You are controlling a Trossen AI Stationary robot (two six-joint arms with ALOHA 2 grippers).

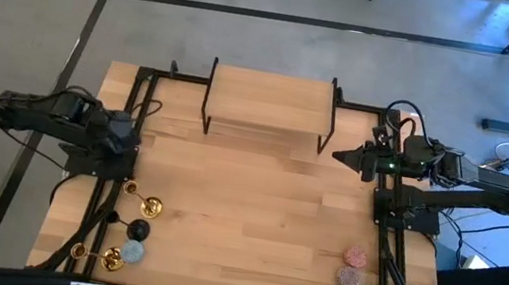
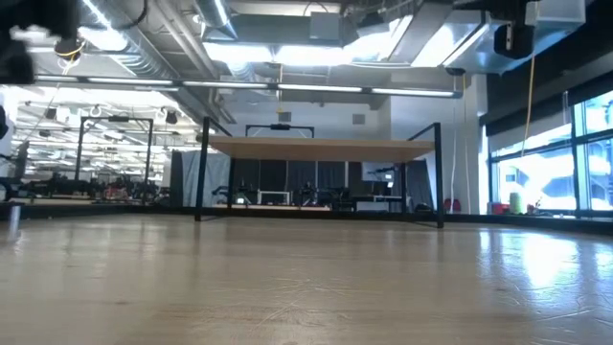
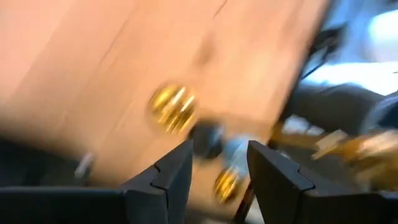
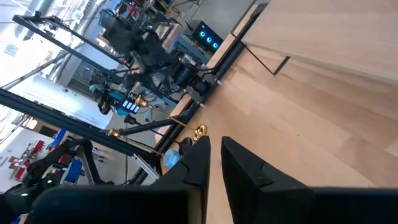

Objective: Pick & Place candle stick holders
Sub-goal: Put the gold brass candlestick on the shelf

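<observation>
I see three candle stick holders standing upright at the tabletop's point(image 1: 254, 213) near left corner. The upper candle stick holder point(image 1: 142, 198) stands on its round base near the left arm base. The lower candle stick holder point(image 1: 96, 255) stands by the near edge (a black candle stick holder and a pale blue ball point(image 1: 132, 253) sit between them). My left claw point(image 3: 219, 163) is raised above them, fingers spread and pinching nothing. My right claw point(image 4: 215, 155) hovers at the right edge, aimed across the tabletop, fingers a narrow slit apart, empty.
</observation>
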